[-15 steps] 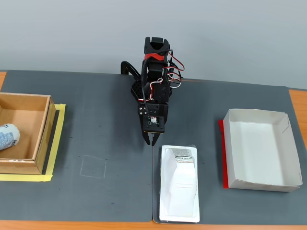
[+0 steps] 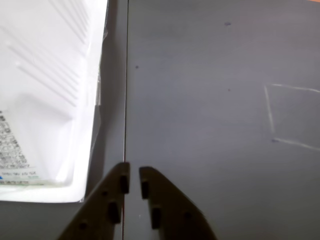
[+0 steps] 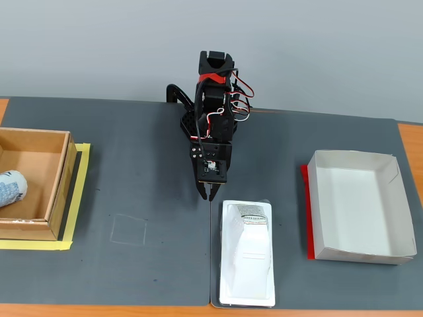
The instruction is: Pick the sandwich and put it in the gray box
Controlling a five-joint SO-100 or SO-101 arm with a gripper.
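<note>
The sandwich point(image 3: 248, 257) is in a long white plastic pack and lies flat on the dark mat near the front edge. In the wrist view the sandwich point(image 2: 45, 100) fills the upper left. The gray box point(image 3: 353, 205) stands open and empty at the right in the fixed view. My gripper point(image 3: 207, 193) points down at the mat just beyond the pack's far left corner. In the wrist view my gripper point(image 2: 134, 172) has its jaws nearly together with nothing between them, just right of the pack.
A cardboard box point(image 3: 56, 191) on yellow tape stands at the left and holds a white wrapped item point(image 3: 10, 188). A faint chalk square point(image 3: 129, 230) is drawn on the mat between them and also shows in the wrist view point(image 2: 292, 117). A red strip point(image 3: 306, 211) edges the gray box.
</note>
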